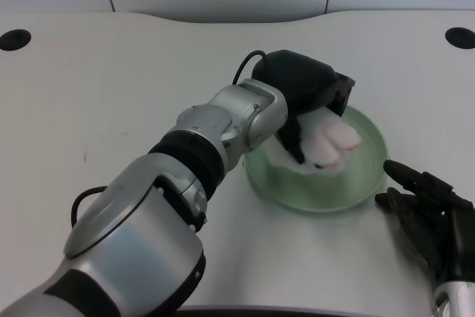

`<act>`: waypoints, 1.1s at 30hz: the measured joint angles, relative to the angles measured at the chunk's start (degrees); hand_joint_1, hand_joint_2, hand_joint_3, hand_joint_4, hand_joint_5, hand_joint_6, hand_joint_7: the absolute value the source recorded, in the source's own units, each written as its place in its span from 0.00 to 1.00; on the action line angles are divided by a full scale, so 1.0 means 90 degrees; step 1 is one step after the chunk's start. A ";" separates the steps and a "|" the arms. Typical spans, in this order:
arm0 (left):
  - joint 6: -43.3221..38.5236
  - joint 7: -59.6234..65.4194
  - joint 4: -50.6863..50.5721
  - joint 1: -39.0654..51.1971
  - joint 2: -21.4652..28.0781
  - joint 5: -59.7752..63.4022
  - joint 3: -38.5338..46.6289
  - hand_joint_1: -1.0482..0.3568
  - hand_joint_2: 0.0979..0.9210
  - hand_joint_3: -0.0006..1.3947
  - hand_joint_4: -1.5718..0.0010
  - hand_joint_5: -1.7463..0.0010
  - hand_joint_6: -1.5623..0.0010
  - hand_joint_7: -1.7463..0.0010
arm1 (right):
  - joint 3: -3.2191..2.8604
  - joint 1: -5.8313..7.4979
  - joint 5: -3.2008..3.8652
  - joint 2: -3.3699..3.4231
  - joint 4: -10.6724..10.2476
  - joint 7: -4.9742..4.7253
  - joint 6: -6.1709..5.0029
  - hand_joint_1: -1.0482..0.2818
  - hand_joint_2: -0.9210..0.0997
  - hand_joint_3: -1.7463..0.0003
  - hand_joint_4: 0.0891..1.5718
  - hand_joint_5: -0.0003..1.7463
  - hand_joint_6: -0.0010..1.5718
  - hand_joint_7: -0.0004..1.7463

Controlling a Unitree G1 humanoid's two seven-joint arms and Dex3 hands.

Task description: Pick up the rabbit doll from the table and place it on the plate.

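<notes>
Nearest you, the silver left arm reaches up and across the white bench; at its end your left hand sits over the green plate, fingers wrapped on the rabbit doll; the doll hangs just under the hand, over the middle of the plate, maybe touching it already; its pink and white end points toward you and right; its long side seems to run that way too.

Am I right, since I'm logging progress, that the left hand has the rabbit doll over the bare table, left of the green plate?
Not quite. The head view shows the left hand with the doll over the green plate, not the bare table.
</notes>
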 measured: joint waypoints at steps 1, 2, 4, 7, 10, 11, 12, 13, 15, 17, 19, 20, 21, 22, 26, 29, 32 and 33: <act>0.0007 0.0000 0.0003 0.0000 0.0017 0.0029 -0.0017 0.29 0.93 0.00 0.64 0.64 0.59 0.87 | 0.0007 0.0001 -0.0011 0.0000 -0.0003 -0.0052 0.0000 0.53 0.00 0.84 0.40 0.50 0.59 0.01; 0.0013 0.0000 0.0006 0.0000 0.0036 0.0043 -0.0033 0.29 0.93 0.00 0.64 0.67 0.59 0.90 | 0.0014 0.0003 -0.0016 0.0000 -0.0007 -0.0095 0.0000 0.53 0.00 0.84 0.40 0.50 0.59 0.01; 0.0045 0.0000 0.0016 0.0000 0.0066 0.0055 -0.0065 0.26 0.94 0.00 0.76 0.77 0.68 0.97 | 0.0014 0.0009 -0.0008 0.0000 -0.0008 -0.0097 -0.0002 0.53 0.00 0.84 0.40 0.50 0.59 0.01; 0.0136 0.0000 0.0039 0.0000 0.0094 0.0064 -0.0126 0.22 0.97 0.00 0.97 0.77 0.83 1.00 | -0.0032 0.0010 0.0125 0.0029 -0.0007 0.0125 -0.0004 0.53 0.00 0.84 0.39 0.50 0.59 0.01; 0.0210 -0.0001 0.0039 0.0000 0.0103 0.0062 -0.0132 0.18 0.98 0.00 1.00 0.94 0.95 0.99 | -0.0047 0.0010 0.0164 0.0058 -0.0008 0.0201 -0.0003 0.53 0.00 0.84 0.39 0.50 0.59 0.01; 0.0225 -0.0003 0.0039 0.0000 0.0103 0.0061 -0.0131 0.18 0.99 0.00 1.00 0.97 0.97 0.99 | -0.0049 0.0010 0.0164 0.0061 -0.0008 0.0201 -0.0003 0.53 0.00 0.84 0.39 0.50 0.59 0.01; 0.0241 -0.0010 0.0039 0.0000 0.0103 0.0060 -0.0131 0.17 0.99 0.01 1.00 0.99 0.99 0.99 | -0.0051 0.0010 0.0164 0.0061 -0.0007 0.0201 -0.0003 0.53 0.00 0.84 0.39 0.50 0.59 0.01; 0.0265 -0.0024 0.0039 0.0000 0.0103 0.0059 -0.0131 0.16 0.99 0.01 1.00 0.99 0.99 1.00 | -0.0053 0.0010 0.0164 0.0061 -0.0007 0.0201 -0.0003 0.53 0.00 0.84 0.39 0.50 0.59 0.01; 0.0284 -0.0075 0.0039 0.0000 0.0105 0.0032 -0.0111 0.15 0.99 0.00 1.00 1.00 1.00 1.00 | -0.0055 0.0009 0.0164 0.0060 -0.0008 0.0200 -0.0002 0.52 0.00 0.84 0.39 0.50 0.59 0.01; 0.0256 -0.0118 0.0039 0.0001 0.0118 -0.0040 -0.0016 0.15 1.00 0.00 1.00 1.00 1.00 1.00 | -0.0053 0.0009 0.0163 0.0060 -0.0008 0.0199 0.0000 0.53 0.00 0.84 0.39 0.50 0.59 0.01; 0.0180 -0.0117 0.0029 0.0002 0.0182 -0.0095 0.0063 0.15 1.00 0.02 1.00 1.00 1.00 1.00 | -0.0056 0.0009 0.0163 0.0060 -0.0007 0.0197 0.0003 0.54 0.00 0.85 0.39 0.51 0.59 0.01; 0.0123 -0.0109 0.0022 0.0007 0.0241 -0.0116 0.0114 0.15 1.00 0.03 1.00 1.00 1.00 1.00 | -0.0057 0.0008 0.0163 0.0059 -0.0007 0.0189 0.0008 0.54 0.00 0.85 0.39 0.51 0.59 0.01; 0.0057 -0.0088 0.0007 0.0021 0.0307 -0.0183 0.0192 0.16 1.00 0.02 0.98 0.99 1.00 1.00 | -0.0067 0.0007 0.0164 0.0058 -0.0005 0.0186 0.0011 0.54 0.00 0.85 0.40 0.51 0.59 0.01; -0.0027 -0.0020 -0.0018 0.0046 0.0382 -0.0278 0.0290 0.17 1.00 0.02 0.98 0.93 0.99 0.99 | -0.0083 0.0005 0.0165 0.0056 -0.0003 0.0186 0.0013 0.53 0.00 0.85 0.40 0.51 0.59 0.01; -0.0640 0.0274 -0.0220 0.0250 0.0796 -0.0866 0.0891 0.22 1.00 0.02 1.00 0.60 0.99 0.78 | -0.0240 -0.0039 0.0337 0.0048 0.0052 0.0429 0.0020 0.52 0.00 0.85 0.39 0.50 0.60 0.01; -0.1215 0.0202 -0.0351 0.0542 0.1061 -0.1572 0.1553 0.26 1.00 0.06 1.00 0.44 1.00 0.63 | -0.0254 -0.0071 0.0283 0.0018 0.0120 0.0349 0.0038 0.54 0.00 0.86 0.41 0.50 0.60 0.01; -0.1482 -0.0258 -0.0511 0.0852 0.1259 -0.2273 0.2131 0.27 1.00 0.10 1.00 0.32 0.99 0.57 | -0.0240 -0.0088 0.0227 -0.0004 0.0143 0.0198 0.0037 0.54 0.00 0.86 0.41 0.50 0.60 0.01; -0.1524 -0.0439 -0.0604 0.0982 0.1317 -0.2488 0.2307 0.28 1.00 0.11 1.00 0.30 1.00 0.56 | -0.0240 -0.0091 0.0228 -0.0003 0.0142 0.0183 0.0039 0.54 0.00 0.86 0.42 0.49 0.60 0.01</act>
